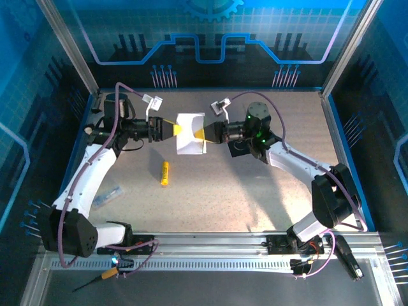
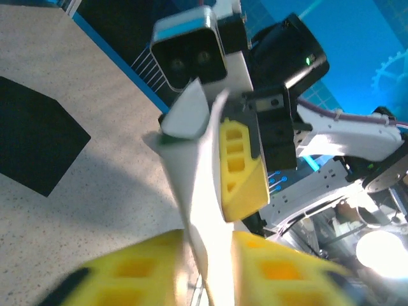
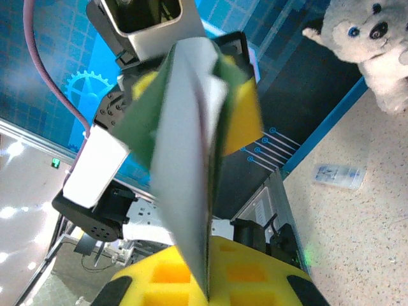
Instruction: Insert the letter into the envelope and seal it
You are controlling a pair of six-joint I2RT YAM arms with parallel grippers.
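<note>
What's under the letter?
Bare speckled table shows below the letter in the left wrist view. From above, the letter hides the spot right beneath it.

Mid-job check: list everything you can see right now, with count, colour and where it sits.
letter: one, white with a green border, folded, held off the table between the two grippers
envelope: one, black, flat on the table, apart from the letter
stick: one, yellow, lying on the table, nearer the arm bases than the letter
packet: one, clear bluish, on the table beside the left arm
plush toy: one, white, at the table's edge in the right wrist view
table: one, speckled grey, inside blue walls
left gripper: one, yellow fingers either side of the letter; grip unclear
right gripper: one, yellow fingers shut on the letter's opposite side
</note>
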